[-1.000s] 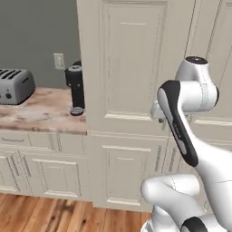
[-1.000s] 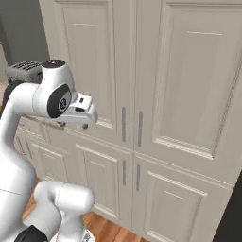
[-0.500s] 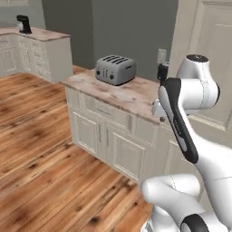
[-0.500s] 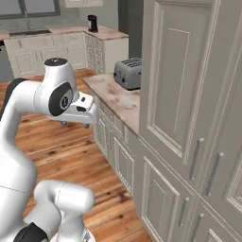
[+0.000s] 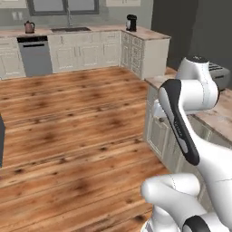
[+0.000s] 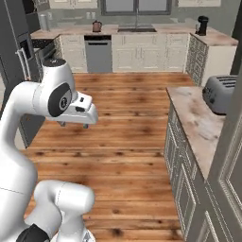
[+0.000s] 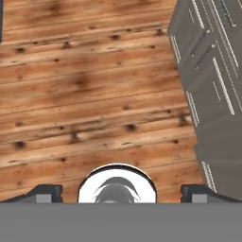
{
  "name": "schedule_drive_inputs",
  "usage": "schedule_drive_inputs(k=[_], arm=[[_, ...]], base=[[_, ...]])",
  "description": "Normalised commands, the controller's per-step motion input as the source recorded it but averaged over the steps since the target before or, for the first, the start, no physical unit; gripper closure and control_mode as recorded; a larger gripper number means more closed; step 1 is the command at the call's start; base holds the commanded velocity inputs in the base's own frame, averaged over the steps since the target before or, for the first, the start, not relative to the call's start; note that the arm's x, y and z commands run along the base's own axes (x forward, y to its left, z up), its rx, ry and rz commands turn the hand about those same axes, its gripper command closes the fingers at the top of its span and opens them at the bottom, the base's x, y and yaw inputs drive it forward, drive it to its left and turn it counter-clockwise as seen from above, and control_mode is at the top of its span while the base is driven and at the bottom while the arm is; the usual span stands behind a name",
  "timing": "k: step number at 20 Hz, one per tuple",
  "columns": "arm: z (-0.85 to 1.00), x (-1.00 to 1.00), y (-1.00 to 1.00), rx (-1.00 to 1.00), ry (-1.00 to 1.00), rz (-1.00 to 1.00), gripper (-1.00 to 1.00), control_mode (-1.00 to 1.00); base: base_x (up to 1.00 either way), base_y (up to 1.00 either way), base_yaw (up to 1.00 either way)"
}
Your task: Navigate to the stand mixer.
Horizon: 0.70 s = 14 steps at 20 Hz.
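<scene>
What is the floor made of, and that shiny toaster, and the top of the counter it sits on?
The floor looks like wood: brown planks with dark knots and a slight sheen. The toaster seems to be brushed metal, silver-grey with soft highlights, though grey plastic could look the same. The countertop looks like polished stone, pinkish-beige with mottled speckles.

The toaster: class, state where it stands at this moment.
The toaster stands on the marble counter at the right of the right base view, by the tall cabinet's edge; in the left base view it peeks out behind the arm's shoulder.
</scene>
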Motion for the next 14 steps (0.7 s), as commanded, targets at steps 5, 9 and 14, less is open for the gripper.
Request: schedule_drive_inputs(k=[5,9,14], arm=[[0.00,0.00,0.00,0.00,0.00,0.00,-1.00,1.00],[0.00,0.00,0.00,0.00,0.00,0.00,-1.00,1.00],[0.00,0.00,0.00,0.00,0.00,0.00,-1.00,1.00]], base=[[0.69,0.03,0.53],[0.63,0.00,0.34],[0.41,-0.03,0.12]])
